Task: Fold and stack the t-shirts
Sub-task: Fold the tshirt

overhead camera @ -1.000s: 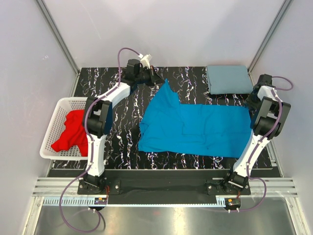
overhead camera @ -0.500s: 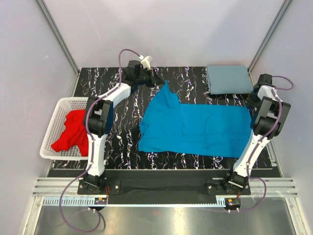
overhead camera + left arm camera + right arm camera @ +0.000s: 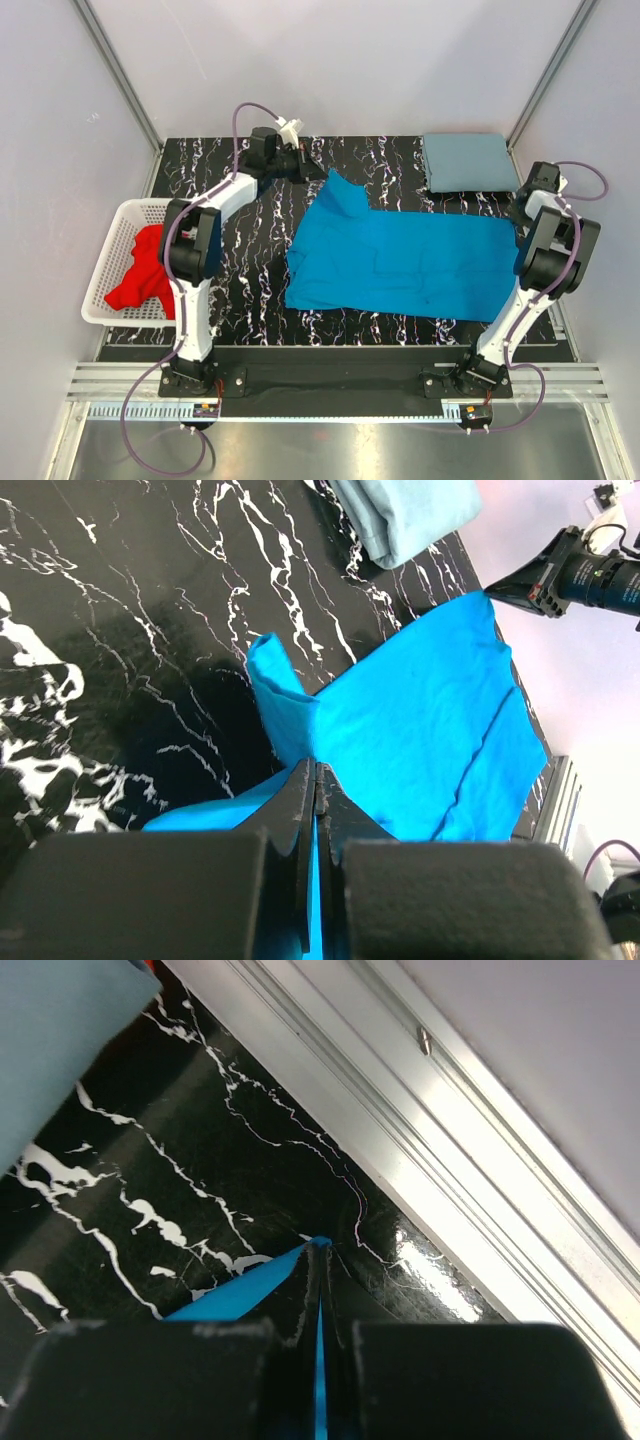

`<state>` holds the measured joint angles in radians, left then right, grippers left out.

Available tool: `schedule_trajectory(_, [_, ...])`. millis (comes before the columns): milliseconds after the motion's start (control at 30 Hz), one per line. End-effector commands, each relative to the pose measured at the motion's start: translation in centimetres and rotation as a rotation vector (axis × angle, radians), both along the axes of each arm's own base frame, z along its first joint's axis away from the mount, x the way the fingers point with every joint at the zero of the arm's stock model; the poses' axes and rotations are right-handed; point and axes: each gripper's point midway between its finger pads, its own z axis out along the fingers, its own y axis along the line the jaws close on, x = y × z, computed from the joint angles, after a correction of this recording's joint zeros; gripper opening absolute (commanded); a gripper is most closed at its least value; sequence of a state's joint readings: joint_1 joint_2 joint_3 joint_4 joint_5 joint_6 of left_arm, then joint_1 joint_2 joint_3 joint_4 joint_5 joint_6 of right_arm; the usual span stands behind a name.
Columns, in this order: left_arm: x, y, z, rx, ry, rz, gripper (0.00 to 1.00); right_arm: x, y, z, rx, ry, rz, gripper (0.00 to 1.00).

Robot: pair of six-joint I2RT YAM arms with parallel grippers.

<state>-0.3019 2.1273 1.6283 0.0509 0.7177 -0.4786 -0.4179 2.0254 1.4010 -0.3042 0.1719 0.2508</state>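
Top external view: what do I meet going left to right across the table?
White basket with the red t-shirt in it → bright blue t-shirt spread flat → right gripper, pinching that shirt's far right corner.

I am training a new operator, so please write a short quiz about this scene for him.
1. True or false: the left end effector and the right end effector are each shut on the bright blue t-shirt.
2. Where is the red t-shirt? A: under the bright blue t-shirt. B: in the white basket. C: held by the right end effector.
3. Which t-shirt lies folded at the far right of the table?
Key: 1 true; 2 B; 3 the grey-blue t-shirt.
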Motion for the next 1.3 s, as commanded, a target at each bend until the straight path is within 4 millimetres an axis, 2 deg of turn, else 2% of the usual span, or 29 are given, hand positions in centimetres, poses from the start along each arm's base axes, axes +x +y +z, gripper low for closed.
schedule_trajectory(0, [-1.3,0.5,6.6,-0.035,-0.19,-0.064,0.0,2.4,-1.5,5.8,-0.093,-0.224,-0.023,0.0])
schedule_trajectory(100, [-2.4,0.8,6.3,-0.013,-0.205,-0.084,0.0,2.0,-1.4,6.3,-0.103,-0.246,-0.033,0.0])
schedule_trajectory(133, [-2.6,1.1,6.9,-0.01,-0.222,-0.081,0.0,2.0,-1.6,6.6,-0.113,-0.259,-0.038,0.0])
schedule_trajectory(300, [-4.1,2.4,5.9,0.024,-0.198,-0.079,0.0,0.8,-1.7,7.1,-0.124,-0.263,-0.082,0.0])
schedule_trajectory(467, [-6.0,2.7,4.9,0.028,-0.174,-0.104,0.0,-0.4,-1.8,7.4,-0.128,-0.262,-0.129,0.0])
schedule_trajectory(567, [-7.0,3.3,4.0,0.055,-0.157,-0.084,0.0,-1.5,-2.0,7.2,-0.133,-0.243,-0.174,0.0])
schedule_trajectory(700, [-8.1,4.0,4.2,0.081,-0.165,-0.074,0.0,-3.8,-2.4,6.5,-0.136,-0.2,-0.239,0.0])
schedule_trajectory(733, [-8.6,4.2,3.8,0.091,-0.137,-0.074,0.0,-4.0,-2.4,6.8,-0.138,-0.209,-0.248,0.0])
schedule_trajectory(900, [-10.2,4.6,3.6,0.121,-0.133,-0.052,0.0,-5.8,-1.3,6.1,-0.101,-0.204,-0.273,0.0])
schedule_trajectory(933, [-10.7,4.7,3.2,0.134,-0.116,-0.058,0.0,-6.0,-1.2,6.6,-0.105,-0.218,-0.279,0.0])
schedule_trajectory(1033, [-11.8,4.9,2.4,0.158,-0.091,-0.064,0.0,-6.6,-0.8,6.5,-0.091,-0.223,-0.281,0.0])
schedule_trajectory(1133, [-13.0,4.9,1.5,0.184,-0.066,-0.066,0.0,-7.1,-0.1,6.3,-0.066,-0.216,-0.278,0.0])
schedule_trajectory(1267, [-14.8,5.0,0.0,0.222,-0.025,-0.078,0.0,-8.8,0.3,5.3,-0.063,-0.174,-0.308,0.0])
